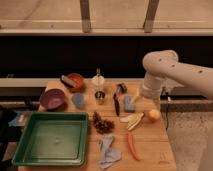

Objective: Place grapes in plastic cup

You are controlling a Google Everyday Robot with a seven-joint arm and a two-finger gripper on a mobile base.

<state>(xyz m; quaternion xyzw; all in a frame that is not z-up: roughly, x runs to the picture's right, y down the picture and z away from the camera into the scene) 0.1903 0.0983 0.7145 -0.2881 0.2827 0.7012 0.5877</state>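
Over the right side of the counter (156, 142), close to its back edge, my hand (149, 97) hangs at the end of my white arm (172, 70), which bends down from the right. The hand is open, and I see nothing in it.

The grapes (102, 124) lie as a dark bunch near the middle of the counter, just beside the right wall of the green tray (50, 138) that fills the front left corner. They are well apart from my hand. The plastic cup (78, 100) stands farther back and to the left of the grapes, between the purple bowl (52, 98) near the left edge and the small metal cup (100, 96).

Toward the back edge sits a red bowl (75, 81) with something pale lying in it (I cannot make out what), and a whitish bottle (98, 80) stands to its right. A dark knife (116, 103) lies beside the blue sponge (130, 104), which is just below and left of my hand. A banana (132, 120) and a round orange fruit (153, 115) rest near the right edge, touching or nearly so. Toward the front edge lie the carrot (131, 146) and a crumpled blue cloth (108, 152).
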